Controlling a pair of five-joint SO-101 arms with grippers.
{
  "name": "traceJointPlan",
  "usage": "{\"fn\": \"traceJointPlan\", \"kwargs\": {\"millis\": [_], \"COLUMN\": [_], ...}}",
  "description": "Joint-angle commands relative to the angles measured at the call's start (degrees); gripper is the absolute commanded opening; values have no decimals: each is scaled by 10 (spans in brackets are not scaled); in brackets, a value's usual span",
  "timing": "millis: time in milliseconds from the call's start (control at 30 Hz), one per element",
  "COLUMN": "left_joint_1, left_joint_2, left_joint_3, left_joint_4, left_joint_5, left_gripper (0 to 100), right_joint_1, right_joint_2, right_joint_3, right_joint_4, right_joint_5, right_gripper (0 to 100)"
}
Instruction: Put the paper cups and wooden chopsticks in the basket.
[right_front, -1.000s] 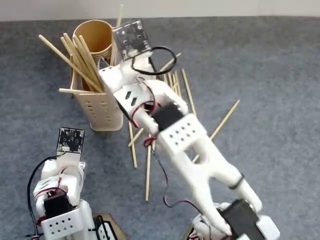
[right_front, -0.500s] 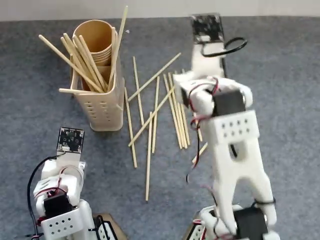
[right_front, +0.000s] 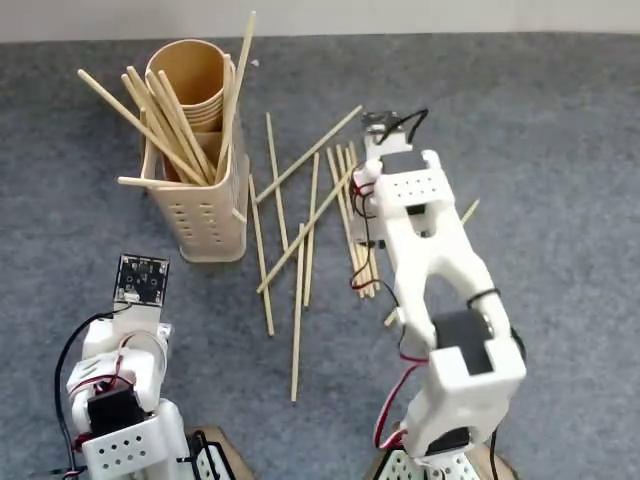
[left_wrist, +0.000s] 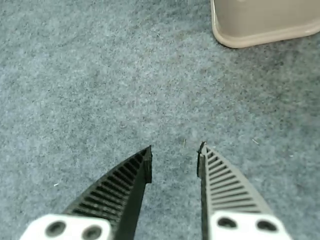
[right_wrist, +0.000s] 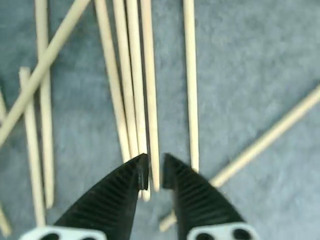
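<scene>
Worktop (right_front: 560, 150): grey carpet surface.
Right arm (right_front: 430, 250): stretched from the near edge over the loose sticks at mid-worktop.
Basket (right_front: 205, 225): upright towards the far-left corner, holding stacked paper cups (right_front: 190, 75) and several leaning chopsticks (right_front: 140, 124).
Loose chopsticks (right_front: 300, 240): scattered and crossing on the carpet just right of the basket.
Right pincer (right_wrist: 154, 172): down low, jaws a narrow gap apart, the end of one chopstick (right_wrist: 148, 100) lying in that gap.
Left pincer (left_wrist: 175, 155): jaws spread, holding nothing, over bare carpet near the near-left corner.
</scene>
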Motion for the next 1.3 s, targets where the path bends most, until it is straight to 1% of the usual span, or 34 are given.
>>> {"fn": "traceJointPlan", "kwargs": {"millis": [0,67,100,167,300,433,467,500,600,633,667,833,900,933,967,1067,1133,1267], "left_joint_1": [7,7,7,9,10,10,10,10,10,10,10,10,10,10,10,10,10,11], "left_joint_2": [-1,-1,-1,-1,-1,-1,-1,-1,-1,-1,-1,-1,-1,-1,-1,-1,-1,-1], "left_joint_3": [9,9,9,9,9,9,9,9,9,9,9,9,9,9,9,9,9,9], "left_joint_4": [1,1,1,3,3,3,3,3,3,3,3,3,3,3,3,3,3,3], "left_joint_5": [-4,-4,-11,-27,-31,-31,-31,-31,-31,-31,-31,-31,-31,-31,-31,-31,-30,-30], "left_gripper": [170,170,170,168,168,168,168,168,168,168,168,168,168,168,168,168,168,168], "right_joint_1": [0,0,0,3,3,8,12,16,27,29,29,6,-1,-8,-13,-15,-21,-65], "right_joint_2": [27,47,57,73,106,129,133,137,139,139,139,132,108,87,60,-55,-147,-320], "right_joint_3": [-4,-4,-4,-4,-4,-4,-4,-4,-4,-4,-3,-3,-3,-4,-4,0,1,44], "right_joint_4": [-32,-36,-47,-66,-92,-90,-90,-91,-93,-91,-90,-86,-57,-54,-56,-104,-138,-170], "right_joint_5": [2,2,2,4,4,5,5,5,7,9,23,141,171,167,145,31,-19,-61], "right_gripper": [211,264,275,276,275,271,251,207,2,3,29,8,7,5,5,5,5,5]}}
